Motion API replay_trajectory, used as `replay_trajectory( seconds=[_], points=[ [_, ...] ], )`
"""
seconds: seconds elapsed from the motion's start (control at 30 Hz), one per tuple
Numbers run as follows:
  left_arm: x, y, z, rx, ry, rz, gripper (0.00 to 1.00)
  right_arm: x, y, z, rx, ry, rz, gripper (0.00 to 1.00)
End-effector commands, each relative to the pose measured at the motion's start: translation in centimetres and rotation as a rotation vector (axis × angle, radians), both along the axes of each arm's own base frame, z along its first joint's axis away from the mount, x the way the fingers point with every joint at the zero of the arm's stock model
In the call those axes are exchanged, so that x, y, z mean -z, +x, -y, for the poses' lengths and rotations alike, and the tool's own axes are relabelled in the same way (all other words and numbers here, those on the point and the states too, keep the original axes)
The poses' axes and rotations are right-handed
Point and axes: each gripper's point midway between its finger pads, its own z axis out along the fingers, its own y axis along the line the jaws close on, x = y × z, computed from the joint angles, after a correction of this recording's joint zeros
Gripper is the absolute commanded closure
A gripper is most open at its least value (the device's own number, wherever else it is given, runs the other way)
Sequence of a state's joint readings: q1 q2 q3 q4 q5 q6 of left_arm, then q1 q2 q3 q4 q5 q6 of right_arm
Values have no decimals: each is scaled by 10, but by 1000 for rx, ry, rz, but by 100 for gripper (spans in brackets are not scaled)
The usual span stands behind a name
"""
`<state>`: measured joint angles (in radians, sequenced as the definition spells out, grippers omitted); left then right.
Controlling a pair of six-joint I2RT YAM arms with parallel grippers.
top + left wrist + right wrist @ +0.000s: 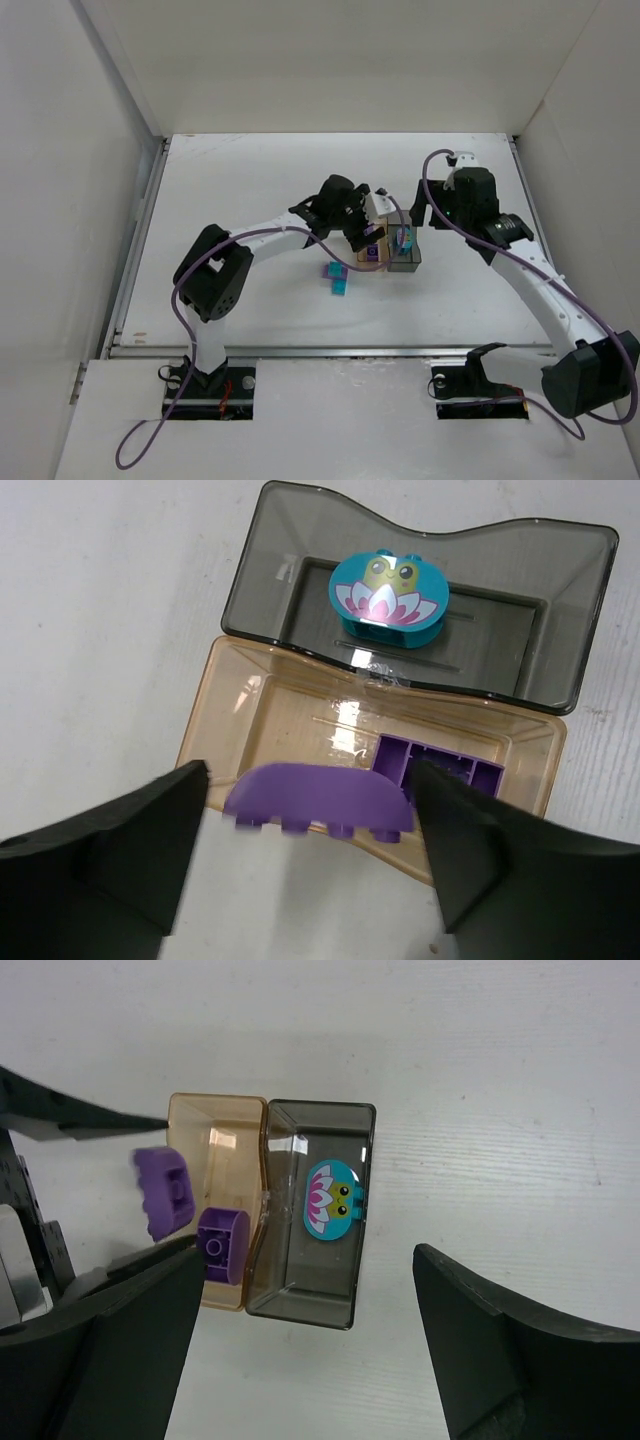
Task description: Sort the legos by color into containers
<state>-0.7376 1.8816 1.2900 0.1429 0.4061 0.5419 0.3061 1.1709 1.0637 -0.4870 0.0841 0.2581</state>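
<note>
Sorting is judged partly done. One purple brick [440,770] is seen inside the amber container [270,710], toward its 4 o'clock corner in the left wrist view. A teal brick [388,595] printed with a flower is seen inside the grey container [570,610], which is set touching the amber one on its 12 o'clock side.

A second, curved purple brick [318,798] is found between the fingers of the left gripper [308,815], at the 6 o'clock wall of the amber container. The jaws are held apart and a thin gap is seen at one end of the brick, so it is judged released rather than pinched. The right gripper [308,1260] is spread wide above both containers with nothing in it.

In the top view a purple lego [330,270] and two teal legos [342,287] are seen on the table [230,180], just beside each other, at about 7 o'clock from the containers.

The main hazard is judged to be the curved brick's position. In the right wrist view it is seen over or just outside the rim, so the wall could be struck and the brick thrown onto the table. Both containers could also be shoved together by the close fingers, since they touch. When the loose group is approached, the wrong-coloured neighbour could be knocked or caught.
</note>
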Motion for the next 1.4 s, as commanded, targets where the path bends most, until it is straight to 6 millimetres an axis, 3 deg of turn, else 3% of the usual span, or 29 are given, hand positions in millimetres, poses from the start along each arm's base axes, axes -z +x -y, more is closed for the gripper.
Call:
replay_trajectory(
  seconds=[0.0, 0.03, 0.17, 0.27, 0.3, 0.37, 0.4, 0.43, 0.5, 0.53, 0.6, 0.63, 0.67, 0.77, 0.87, 1.03, 1.13, 1.23, 1.37],
  points=[
    [-33, 3, 14, 83, -64, 60, 15, -21, 11, 4, 18, -8, 64, 11],
    [-33, 2, 15, 97, -64, 66, 2, -17, 13, 4, 13, -19, 54, 11],
    [-31, -1, 14, 113, -48, 54, 0, -17, 18, 6, 22, -20, 49, 11],
    [-44, -4, 11, 113, -43, 48, 0, -21, 19, 2, 4, -7, 55, 11],
    [-59, -4, 11, 113, -55, 62, 0, -21, 19, 2, 4, -7, 55, 11],
    [-67, -16, 6, 140, -42, 36, 0, -21, 19, 2, 4, -7, 55, 11],
    [-91, -21, 3, 168, -60, 84, 0, -21, 16, 3, -1, -14, 58, 11],
    [-97, -27, -1, 190, -54, 102, 0, -26, 14, 4, -1, -9, 74, 11],
    [-100, -50, -14, 270, -18, 106, 0, -24, 7, 4, -9, -2, 80, 11],
    [-99, -65, -35, 334, 39, 141, 0, -19, 4, 3, -18, 1, 70, 11],
    [-91, -81, -56, 400, 105, 153, 0, -19, 0, 2, -31, 11, 76, 11],
    [-80, -91, -68, 416, 141, 139, 3, -24, -2, 0, -41, 21, 89, 11],
    [-68, -95, -76, 411, 163, 100, 3, -17, -4, 0, -36, 25, 72, 11],
    [-36, -113, -90, 408, 213, -16, 14, -13, -8, -2, -29, 56, 75, 11],
    [-21, -108, -89, 375, 227, -51, 22, -19, -9, -6, -43, 84, 99, 11],
    [-4, -103, -86, 457, 268, -12, 22, -19, -11, -9, -60, 94, 96, 11],
    [15, -114, -94, 541, 320, -58, 14, -21, -14, -7, -64, 85, 93, 11],
    [30, -104, -90, 479, 354, -94, 12, -20, -16, -5, -55, 80, 96, 11],
    [27, -95, -83, 450, 323, -103, 19, -13, -24, -2, -55, 78, 91, 11]
  ],
)
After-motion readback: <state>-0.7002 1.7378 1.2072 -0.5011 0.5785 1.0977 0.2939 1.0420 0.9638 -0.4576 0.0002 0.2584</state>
